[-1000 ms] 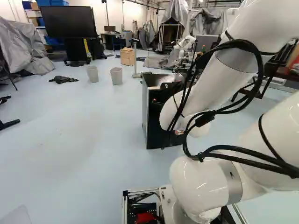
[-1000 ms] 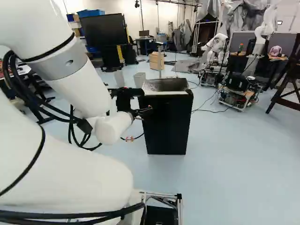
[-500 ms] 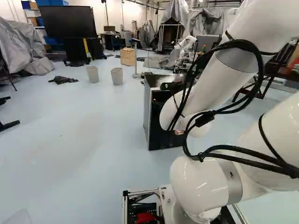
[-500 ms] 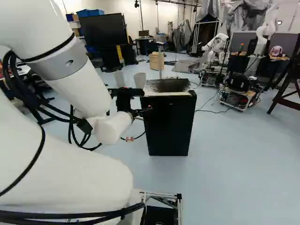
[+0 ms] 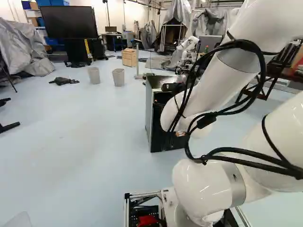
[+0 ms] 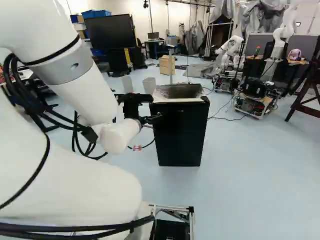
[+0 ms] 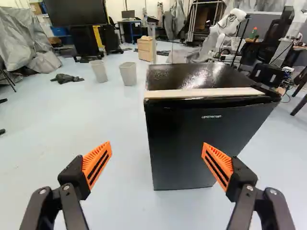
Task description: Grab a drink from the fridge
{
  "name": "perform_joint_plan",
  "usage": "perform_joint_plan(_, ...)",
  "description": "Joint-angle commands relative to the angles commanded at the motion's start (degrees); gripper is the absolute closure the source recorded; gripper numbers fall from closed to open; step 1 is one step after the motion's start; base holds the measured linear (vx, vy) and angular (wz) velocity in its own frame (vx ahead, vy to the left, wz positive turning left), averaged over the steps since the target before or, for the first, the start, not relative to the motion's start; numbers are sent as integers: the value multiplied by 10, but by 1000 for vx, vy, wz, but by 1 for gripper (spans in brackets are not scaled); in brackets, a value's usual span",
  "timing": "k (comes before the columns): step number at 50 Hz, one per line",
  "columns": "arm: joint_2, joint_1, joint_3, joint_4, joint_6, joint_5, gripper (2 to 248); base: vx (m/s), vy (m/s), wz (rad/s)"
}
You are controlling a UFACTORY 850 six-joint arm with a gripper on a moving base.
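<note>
The gripper [image 7: 157, 147] stands open, its orange pads [image 7: 99, 165] well apart with only air between them and nothing held; no drink shows in any view, so presumably it is inside the black mini fridge [image 7: 206, 124], whose door looks shut. The fridge stands upright on the pale blue floor [image 7: 115, 203], its long axis vertical; it lies ahead of the gripper and off to the right, so that its left front edge falls within the opening while most of the door reaches across and past the right finger; the right base view agrees, with the white arm [image 6: 85, 85] ending at the fridge's left. How much room is left between fingertips and door is hard to judge from here; no contact is evident. The step in hand seems to be the approach to the door, early in the task, and the next move likely calls for bringing one finger to a door edge; a pale strip [image 7: 206, 92] runs along the front of the top, and no plain handle shows; which side the hinge is on I cannot tell. Pushing straight ahead could nudge the fridge or slide a pad along the glossy door; two waste bins [image 7: 128, 74] stand farther back, beyond its left side.
</note>
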Motion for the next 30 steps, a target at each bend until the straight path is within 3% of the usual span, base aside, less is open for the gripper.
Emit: perform_joint_plan(30,-29,63,-26,139,0,31,3,0,0,0)
